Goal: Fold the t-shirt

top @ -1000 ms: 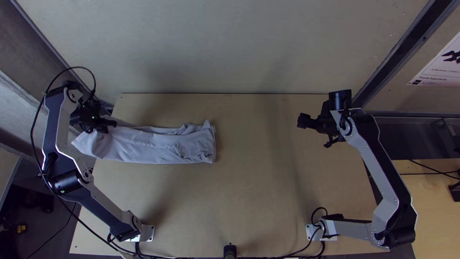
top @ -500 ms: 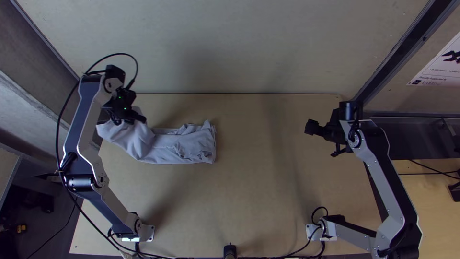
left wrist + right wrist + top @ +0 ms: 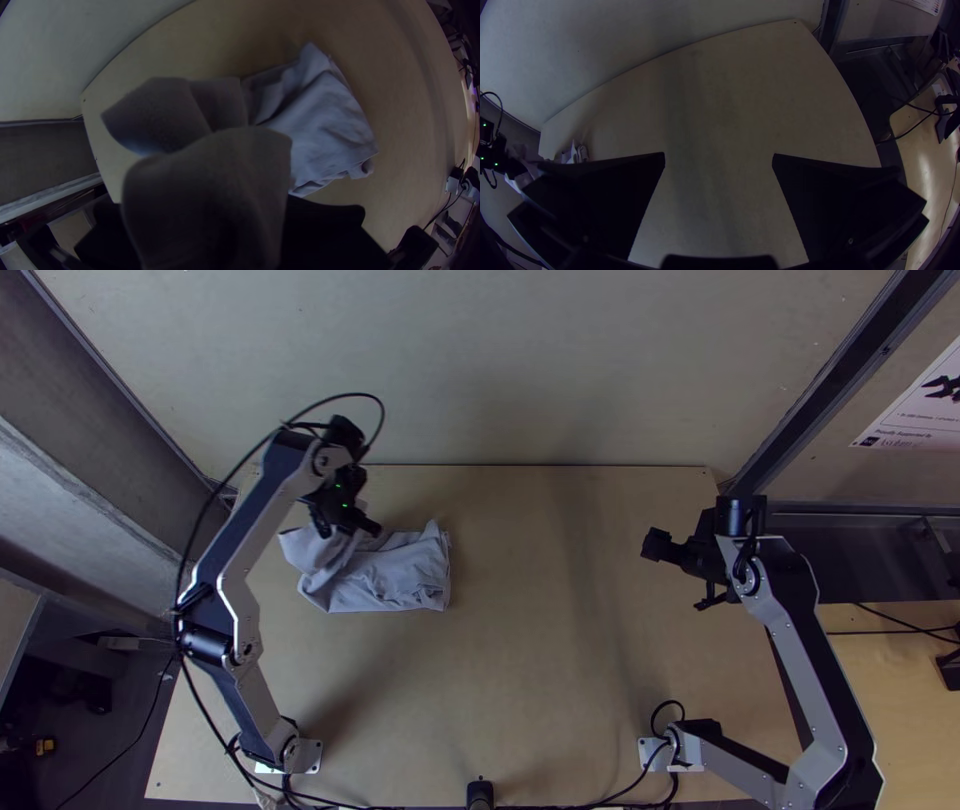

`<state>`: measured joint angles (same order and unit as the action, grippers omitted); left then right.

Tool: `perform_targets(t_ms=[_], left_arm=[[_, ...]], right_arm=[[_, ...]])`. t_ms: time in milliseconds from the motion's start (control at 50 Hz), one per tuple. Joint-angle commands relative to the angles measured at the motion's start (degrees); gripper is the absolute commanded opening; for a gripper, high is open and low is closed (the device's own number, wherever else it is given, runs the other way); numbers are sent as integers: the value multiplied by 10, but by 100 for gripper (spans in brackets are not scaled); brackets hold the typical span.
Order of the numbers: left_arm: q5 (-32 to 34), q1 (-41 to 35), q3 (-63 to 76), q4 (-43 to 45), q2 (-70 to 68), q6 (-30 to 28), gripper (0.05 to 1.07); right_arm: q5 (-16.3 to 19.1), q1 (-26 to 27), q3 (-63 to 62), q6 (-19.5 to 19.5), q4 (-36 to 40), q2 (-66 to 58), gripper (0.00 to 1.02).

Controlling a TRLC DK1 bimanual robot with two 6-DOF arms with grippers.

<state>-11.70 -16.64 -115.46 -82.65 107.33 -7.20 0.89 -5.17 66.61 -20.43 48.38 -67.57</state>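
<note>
In the top view my left gripper [image 3: 352, 525] is at the upper left part of the table, over the grey t-shirt [image 3: 395, 580]. My left gripper [image 3: 210, 225] is shut on the t-shirt [image 3: 325, 125]; cloth bulges up between and over its fingers, and the held part is raised and folded back toward the rest. The remainder lies creased in a narrow folded bundle on the table. My right gripper [image 3: 672, 555] is above the table's right side, away from the cloth. Its two fingers stand wide apart with nothing between them in the right wrist view [image 3: 719, 165].
The light wooden table [image 3: 540, 670] has a wall along its far edge. A small black device [image 3: 480, 792] stands at the near edge between the bases, with cables [image 3: 600, 800] running beside it.
My left gripper has moved right from the table's left edge, bringing the held end of the t-shirt over the rest, so the cloth is shorter. My right gripper has shifted slightly right.
</note>
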Motion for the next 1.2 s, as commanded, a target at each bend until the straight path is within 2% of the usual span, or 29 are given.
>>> perform_targets(t_ms=[0, 360, 380, 400, 420, 460, 480, 500, 660, 900, 1080, 1180], left_arm=[[-8, -39, -14, -13, 26, 38, 8], [-10, -108, -65, -13, 140, 117, 9], [-10, -109, -71, -13, 148, 124, 15], [-9, -110, -78, -13, 155, 128, 27], [-8, -111, -84, -12, 162, 129, 46], [-5, -117, -104, -12, 175, 130, 93], [-3, -121, -113, -12, 179, 133, 106], [-2, -126, -122, -12, 182, 139, 103], [66, -149, -180, 3, 198, 205, 103], [285, -139, -181, 35, 185, 295, 103], [288, -123, -180, 46, 180, 289, 103], [228, -120, -174, 47, 157, 244, 103]], right_arm=[[-1, 3, -15, -10, -8, 16, 98], [1, -4, -44, -12, -8, 46, 98], [1, -5, -45, -13, -8, 48, 98], [1, -5, -46, -13, -9, 51, 98], [1, -7, -47, -13, -9, 53, 98], [1, -8, -50, -13, -9, 55, 98], [2, -9, -51, -15, -9, 56, 98], [2, -11, -53, -16, -9, 57, 98], [2, -33, -71, -30, -17, 63, 98], [1, -66, -87, -57, -36, 65, 98], [0, -66, -85, -52, -42, 62, 98], [-1, -62, -88, -32, -60, 62, 98]])
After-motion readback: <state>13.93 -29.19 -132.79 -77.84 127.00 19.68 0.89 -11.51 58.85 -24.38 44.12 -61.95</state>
